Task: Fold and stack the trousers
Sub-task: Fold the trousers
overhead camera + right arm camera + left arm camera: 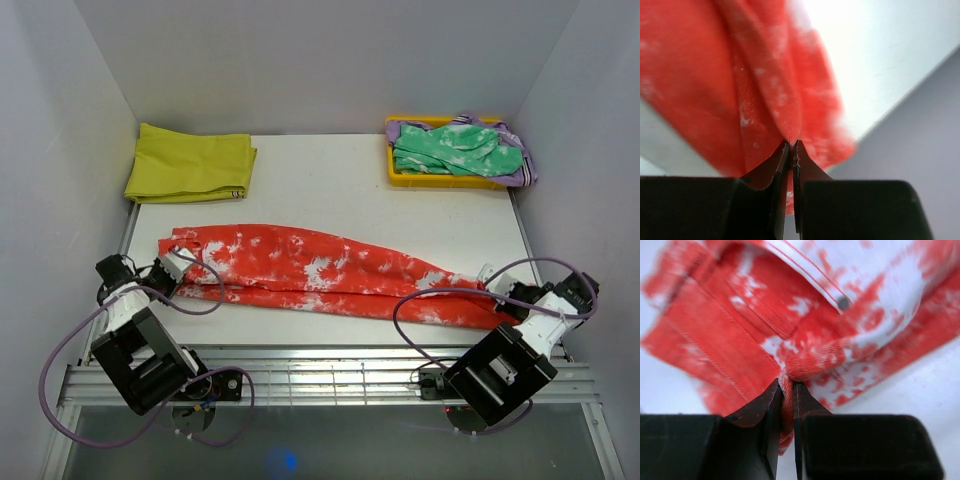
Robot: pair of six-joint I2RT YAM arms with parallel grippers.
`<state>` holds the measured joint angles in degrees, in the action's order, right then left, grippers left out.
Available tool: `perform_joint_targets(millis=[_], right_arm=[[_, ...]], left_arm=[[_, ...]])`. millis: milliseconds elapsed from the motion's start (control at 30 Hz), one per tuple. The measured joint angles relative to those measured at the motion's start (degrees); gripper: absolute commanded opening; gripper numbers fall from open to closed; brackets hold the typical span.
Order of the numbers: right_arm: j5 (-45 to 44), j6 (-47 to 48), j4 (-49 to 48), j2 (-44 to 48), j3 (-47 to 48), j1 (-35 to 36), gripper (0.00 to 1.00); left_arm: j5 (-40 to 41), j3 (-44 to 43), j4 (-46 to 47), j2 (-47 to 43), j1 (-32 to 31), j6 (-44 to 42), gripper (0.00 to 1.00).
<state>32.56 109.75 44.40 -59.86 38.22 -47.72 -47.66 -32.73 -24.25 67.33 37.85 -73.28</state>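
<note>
Trousers [320, 270] lay stretched out flat, left gripper [787, 390] clamped on a fold at their waist end, right gripper [791, 146] pinched tight on the leg-end fabric

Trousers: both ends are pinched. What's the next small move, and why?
Probably finish laying the near edge down with both grippers, then open them and let go. The trousers lie stretched lengthwise on the table, one leg folded over the other. Both the right gripper and the left gripper are shut on fabric, so the fold looks ready to be let go.
</note>
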Motion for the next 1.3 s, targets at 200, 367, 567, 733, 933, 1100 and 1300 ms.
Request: perform_joint_targets(millis=[200,367,567,733,933,1100,1300], right_arm=[[-1.2,3.0,-0.6,1.1,-9.4,-5.6,0.08],[1.7,3.4,0.6,-1.1,-3.3,-6.4,0.08],[7.9,3.3,7.9,-4.2,7.9,-7.2,0.08],[7.1,3.3,11.1,-4.6,6.7,-11.8,0.08],[-1.6,3.2,10.0,-3.6,-4.2,-16.8,0.52],[-4.8,4.2,9.8,-0.9,-5.9,-18.6,0.98],[-1.6,4.3,15.6,-8.0,11.2,-18.7,0.95]], left_arm=[[3.6,0.6,-7.3,7.4,2.2,-9.7,0.00],[3.5,-9.4,-10.5,12.4,3.2,-7.0,0.00],[-2.1,-20.5,-15.9,13.5,3.0,-3.3,0.00],[-1.7,-19.5,-19.3,13.6,3.5,-8.4,0.00],[5.4,-10.1,-15.4,17.0,4.8,-13.1,0.21],[7.1,-13.4,-18.9,18.3,6.4,-15.3,0.98],[4.5,-27.4,-32.8,15.2,8.7,-18.3,0.98]])
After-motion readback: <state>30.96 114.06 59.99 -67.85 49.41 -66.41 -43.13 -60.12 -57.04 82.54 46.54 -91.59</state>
